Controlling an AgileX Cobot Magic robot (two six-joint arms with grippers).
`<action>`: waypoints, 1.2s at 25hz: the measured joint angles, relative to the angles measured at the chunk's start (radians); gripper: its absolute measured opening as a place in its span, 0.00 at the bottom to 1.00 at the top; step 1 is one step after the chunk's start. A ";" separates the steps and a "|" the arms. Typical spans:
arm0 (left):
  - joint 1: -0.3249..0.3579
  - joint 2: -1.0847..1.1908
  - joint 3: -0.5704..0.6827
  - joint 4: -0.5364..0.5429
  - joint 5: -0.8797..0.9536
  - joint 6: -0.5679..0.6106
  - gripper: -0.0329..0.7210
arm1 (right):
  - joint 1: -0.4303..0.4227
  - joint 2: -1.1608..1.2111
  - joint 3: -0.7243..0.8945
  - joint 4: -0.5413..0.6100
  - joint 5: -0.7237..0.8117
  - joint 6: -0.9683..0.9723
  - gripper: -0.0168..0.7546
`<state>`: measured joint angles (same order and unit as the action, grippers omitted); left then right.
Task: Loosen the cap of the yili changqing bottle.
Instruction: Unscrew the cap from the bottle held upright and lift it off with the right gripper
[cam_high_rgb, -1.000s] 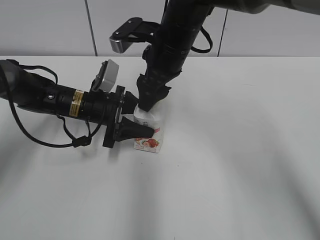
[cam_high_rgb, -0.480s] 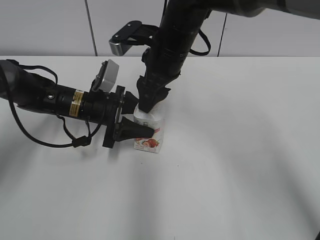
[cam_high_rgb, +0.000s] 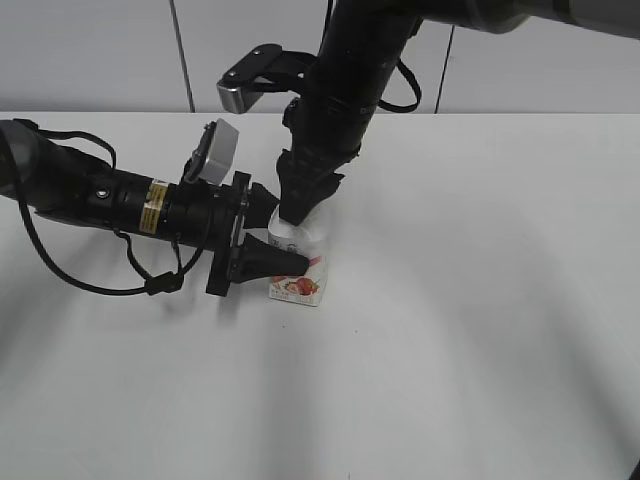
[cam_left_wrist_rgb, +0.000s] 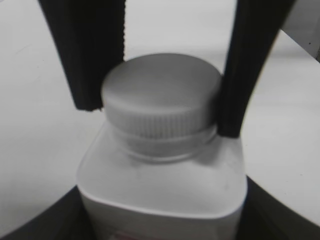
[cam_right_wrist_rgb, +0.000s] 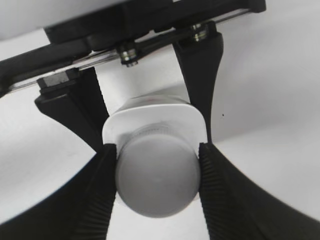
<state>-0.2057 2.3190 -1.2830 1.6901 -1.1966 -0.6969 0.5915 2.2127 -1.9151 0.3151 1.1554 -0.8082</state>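
The yili changqing bottle (cam_high_rgb: 298, 285) is white with a pink-red label and stands upright on the white table. My left gripper (cam_high_rgb: 280, 240) comes in from the left and is shut on the bottle's body, with one finger on each side. My right gripper (cam_high_rgb: 297, 212) comes down from above and is shut on the white ribbed cap, which it hides in the exterior view. The left wrist view shows the cap (cam_left_wrist_rgb: 162, 95) on the bottle's neck above the shoulders (cam_left_wrist_rgb: 160, 180). The right wrist view shows the cap (cam_right_wrist_rgb: 157, 177) clamped between both ribbed fingers.
The white table (cam_high_rgb: 480, 330) spreads around the bottle. A grey panelled wall (cam_high_rgb: 100, 50) runs behind the table's far edge. The left arm's cable (cam_high_rgb: 150, 285) loops over the table to the left of the bottle.
My right wrist has turned slightly about the cap. The bottle and my left arm have stayed in place.
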 joint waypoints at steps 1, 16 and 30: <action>0.000 0.000 0.000 0.000 0.000 0.000 0.62 | 0.000 0.000 0.000 0.000 0.000 -0.029 0.53; -0.002 0.000 0.000 0.008 -0.001 0.008 0.59 | 0.000 0.000 -0.004 0.011 0.023 -0.785 0.53; -0.002 0.000 0.000 0.011 -0.001 0.005 0.58 | 0.000 -0.006 -0.004 0.047 0.022 -0.690 0.67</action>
<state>-0.2078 2.3190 -1.2830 1.7007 -1.1977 -0.6917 0.5915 2.2064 -1.9187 0.3618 1.1774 -1.4981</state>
